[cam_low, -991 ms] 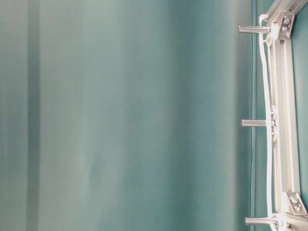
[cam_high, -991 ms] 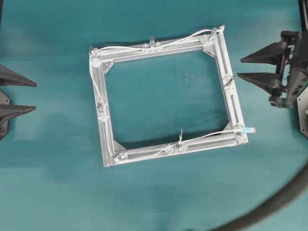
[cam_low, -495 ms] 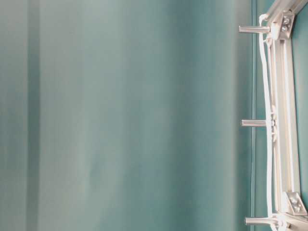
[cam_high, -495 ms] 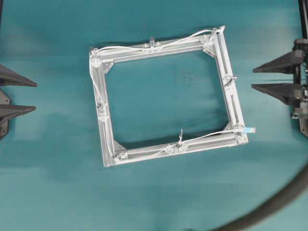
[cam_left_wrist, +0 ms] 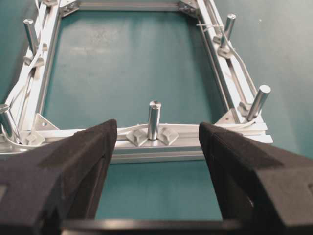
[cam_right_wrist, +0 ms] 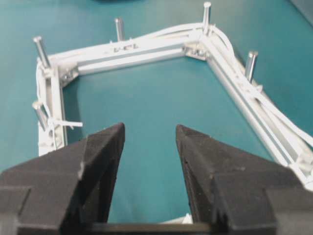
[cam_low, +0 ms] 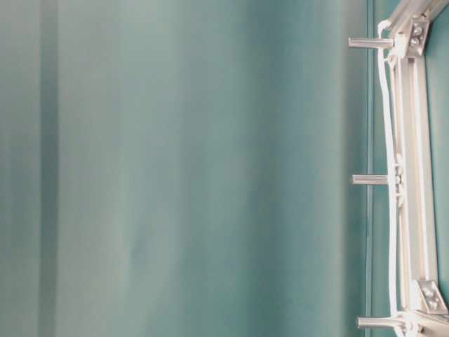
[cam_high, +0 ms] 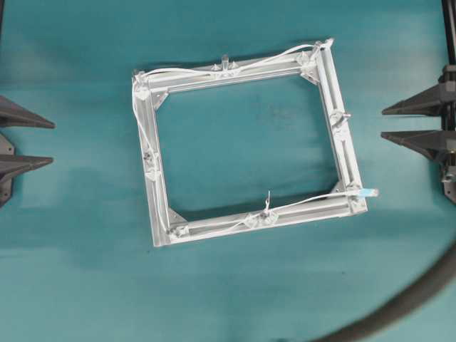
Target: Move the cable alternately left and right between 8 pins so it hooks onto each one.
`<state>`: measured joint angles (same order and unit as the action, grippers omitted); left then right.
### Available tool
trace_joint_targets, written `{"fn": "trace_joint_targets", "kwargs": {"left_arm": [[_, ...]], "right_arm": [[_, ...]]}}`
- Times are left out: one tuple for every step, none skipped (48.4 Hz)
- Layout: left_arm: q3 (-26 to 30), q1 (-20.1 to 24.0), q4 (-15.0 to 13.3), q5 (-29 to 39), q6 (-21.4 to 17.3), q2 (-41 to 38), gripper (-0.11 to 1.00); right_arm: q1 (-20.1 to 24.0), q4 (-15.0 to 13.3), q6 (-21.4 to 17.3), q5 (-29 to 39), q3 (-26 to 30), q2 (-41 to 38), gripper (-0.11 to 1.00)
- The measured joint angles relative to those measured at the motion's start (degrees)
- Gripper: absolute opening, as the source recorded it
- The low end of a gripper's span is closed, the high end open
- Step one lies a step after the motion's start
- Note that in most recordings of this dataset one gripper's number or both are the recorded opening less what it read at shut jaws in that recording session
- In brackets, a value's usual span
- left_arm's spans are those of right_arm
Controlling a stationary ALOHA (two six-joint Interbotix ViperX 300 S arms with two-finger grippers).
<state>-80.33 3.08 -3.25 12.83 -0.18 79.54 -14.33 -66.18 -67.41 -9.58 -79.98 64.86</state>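
Overhead exterior view: the cable (cam_high: 214, 71), a thin white cord, runs along the frame (cam_high: 320, 85) at the middle of the picture. It follows the top bar from the upper-left corner to the upper-right corner, goes down the left bar, and crosses the bottom bar to the lower-right corner, where its pale blue tag (cam_high: 368, 192) sticks out past the frame. A small knot (cam_high: 268, 203) with a short loose end sits partway along the bottom bar. The pins (cam_high: 224, 60) stand upright on whitish brackets around the bars, and the cord passes beside them; on which side of each pin it lies is too fine to tell from above. The frame lies flat on the teal bench (cam_high: 235, 285).

At the left edge, well apart from the frame, the left tool (cam_high: 28, 142) has its two dark fingers spread wide with nothing between them. At the right edge the right tool (cam_high: 410, 122) likewise stands apart and empty, clear of the frame. A thick grey hose (cam_high: 413, 296) curves across the lower right corner.
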Motion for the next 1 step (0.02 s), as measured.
{"fn": "trace_joint_targets", "kwargs": {"left_arm": [[0.0, 0.0, 0.0, 0.0, 0.0, 0.0, 0.69]], "right_arm": [[0.0, 0.0, 0.0, -0.09, -0.09, 0.09, 0.47]]}}
